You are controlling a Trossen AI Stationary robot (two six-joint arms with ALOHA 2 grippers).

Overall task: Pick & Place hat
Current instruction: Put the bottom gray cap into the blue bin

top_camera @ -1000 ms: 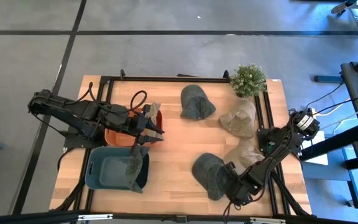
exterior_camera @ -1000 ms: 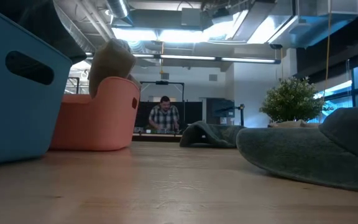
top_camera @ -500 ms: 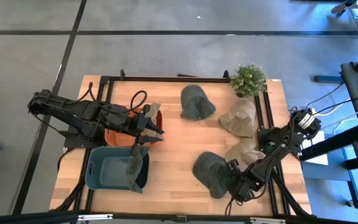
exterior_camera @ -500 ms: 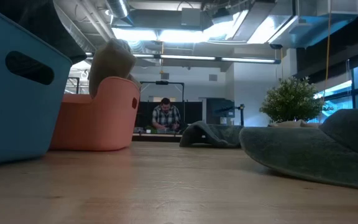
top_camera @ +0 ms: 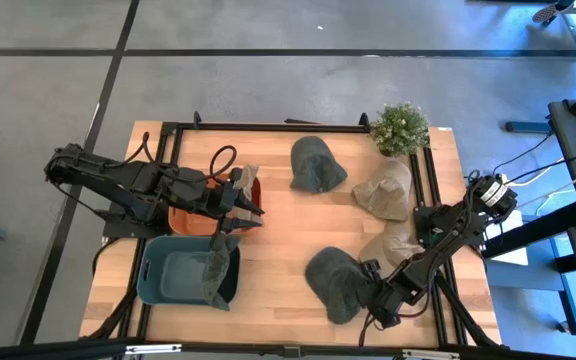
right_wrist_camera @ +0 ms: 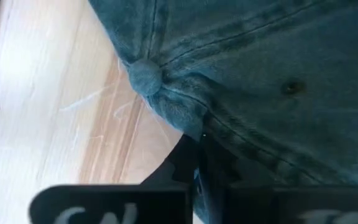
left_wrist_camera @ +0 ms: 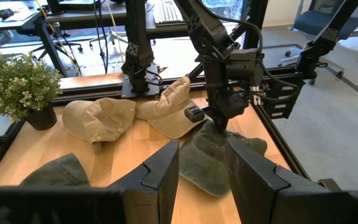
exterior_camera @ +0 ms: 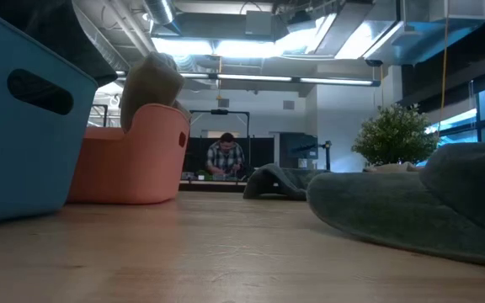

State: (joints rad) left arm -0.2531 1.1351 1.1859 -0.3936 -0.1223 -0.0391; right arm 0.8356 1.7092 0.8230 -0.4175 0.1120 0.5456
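Leftmost, left arm: its gripper (top_camera: 251,212) hangs over the worktop (top_camera: 278,250) just beside the orange bin (top_camera: 186,219) — fingers (left_wrist_camera: 160,180) parted, nothing between them.
Blue bin (top_camera: 173,272): at the front left, a dark green hat (top_camera: 217,270) draped over its right wall.
Orange bin: directly behind the blue one, a tan hat (exterior_camera: 148,80) hanging over its rim.
Centre back: a dark green hat (top_camera: 315,164) lying flat on the wood.
Task hat (top_camera: 334,284): dark green, front centre-right, resting on the worktop.
Right gripper (top_camera: 373,293): low at that hat's right edge, fingers pinched tight on its fabric.
Far right: two tan hats (top_camera: 387,189) — one behind the other — near a small potted plant (top_camera: 400,128) at the back corner.
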